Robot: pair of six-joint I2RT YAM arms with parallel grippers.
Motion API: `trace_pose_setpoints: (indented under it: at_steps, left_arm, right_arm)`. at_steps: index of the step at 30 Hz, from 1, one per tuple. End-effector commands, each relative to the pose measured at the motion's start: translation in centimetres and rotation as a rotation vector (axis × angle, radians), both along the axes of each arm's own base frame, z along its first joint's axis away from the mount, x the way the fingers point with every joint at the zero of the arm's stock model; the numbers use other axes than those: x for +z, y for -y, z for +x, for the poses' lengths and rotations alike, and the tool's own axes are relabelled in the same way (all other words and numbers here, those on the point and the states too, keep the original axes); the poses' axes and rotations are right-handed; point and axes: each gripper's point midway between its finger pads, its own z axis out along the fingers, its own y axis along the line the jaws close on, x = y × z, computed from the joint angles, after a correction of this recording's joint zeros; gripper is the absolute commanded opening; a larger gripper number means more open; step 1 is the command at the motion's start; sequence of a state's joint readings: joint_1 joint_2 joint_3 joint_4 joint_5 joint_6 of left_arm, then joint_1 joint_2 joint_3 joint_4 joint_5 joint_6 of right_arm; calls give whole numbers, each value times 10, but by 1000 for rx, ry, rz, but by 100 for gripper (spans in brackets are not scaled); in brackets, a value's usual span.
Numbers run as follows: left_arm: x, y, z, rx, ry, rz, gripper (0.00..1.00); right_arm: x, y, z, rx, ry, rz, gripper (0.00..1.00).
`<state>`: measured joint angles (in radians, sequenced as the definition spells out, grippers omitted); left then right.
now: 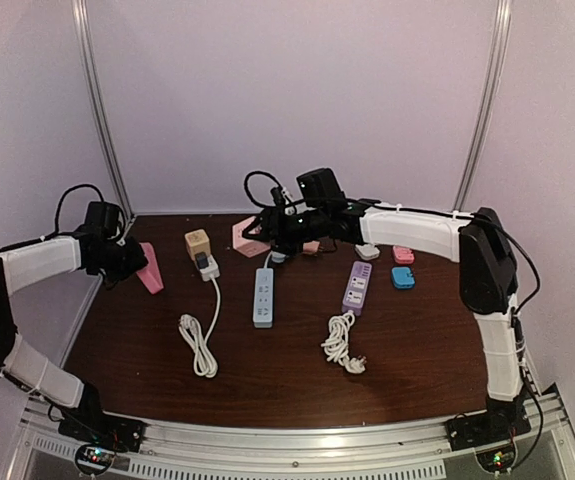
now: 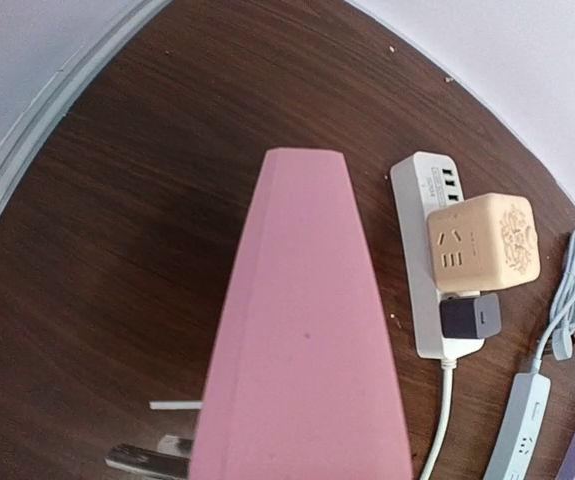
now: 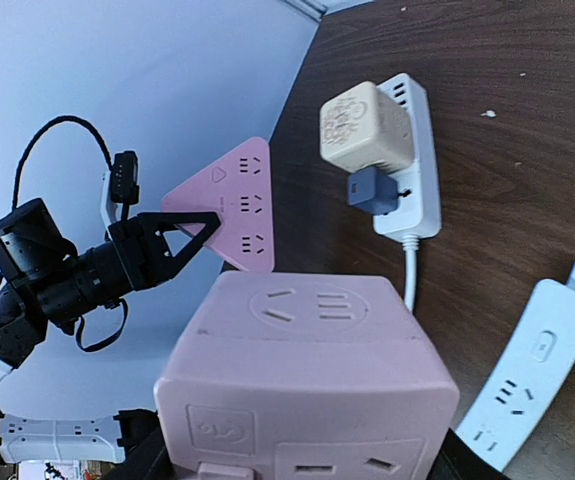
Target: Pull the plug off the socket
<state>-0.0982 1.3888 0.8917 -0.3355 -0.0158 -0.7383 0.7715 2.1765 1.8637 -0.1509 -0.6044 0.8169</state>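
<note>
**No words or numbers legible, only small marks**

The pink triangular socket (image 3: pixel 237 210) bears a small outlined triangle sign near its tip. The beige cube socket (image 3: pixel 363 128) carries an embossed ornamental pattern on one face; whether it contains letters cannot be told. The pink cube socket (image 3: pixel 307 370) has a small square outline pressed into its lower face. The white power strip (image 3: pixel 527 385) shows a rounded button with no readable marking.
</note>
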Motion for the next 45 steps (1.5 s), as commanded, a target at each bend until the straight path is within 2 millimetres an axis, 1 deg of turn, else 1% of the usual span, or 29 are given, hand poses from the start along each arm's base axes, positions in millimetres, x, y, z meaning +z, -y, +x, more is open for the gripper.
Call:
trace_pose_setpoints:
  at_steps: [1,2,3,5,8,10,13,16,20,23,25,29,33,40,45]
  left_arm:
    - [18,2,40,-88,106,-5,0]
    - [16,-5,44,-79,80,42,0]
    - [20,-13,51,-65,63,97,0]
    - [15,-26,55,-57,0,190,0]
    - [10,-51,50,-27,-101,350,0]
    - [8,-63,46,-19,-160,431,0]
    - [3,-77,37,-8,-235,529,0]
    - [-4,-86,31,0,-306,613,0]
    - [-19,-84,31,-21,-372,655,0]
    - [-32,-80,33,-37,-410,669,0]
    - [-38,-77,34,-46,-423,677,0]
    - [-44,-68,37,-65,-429,685,14]
    - [-53,-58,39,-86,-436,673,34]
    - [-65,-49,42,-111,-435,644,50]
    - [-66,-40,45,-135,-418,625,65]
  right_arm:
    - [27,35,16,-60,115,-16,0]
    - [25,44,20,-77,125,-44,1]
    - [21,51,21,-91,133,-72,1]
    - [14,65,24,-118,148,-130,1]
    - [7,85,28,-159,171,-204,1]
    - [2,97,31,-183,178,-243,1]
    - [-3,113,35,-212,186,-288,1]
    - [-8,125,40,-234,191,-326,1]
    - [-8,133,42,-242,191,-342,1]
    - [-9,135,41,-246,191,-351,1]
    - [-10,137,40,-248,189,-355,1]
    - [-14,142,40,-253,183,-367,1]
    - [-18,147,42,-259,173,-371,1]
    - [-17,152,44,-271,175,-373,1]
    - [-23,153,43,-272,166,-380,1]
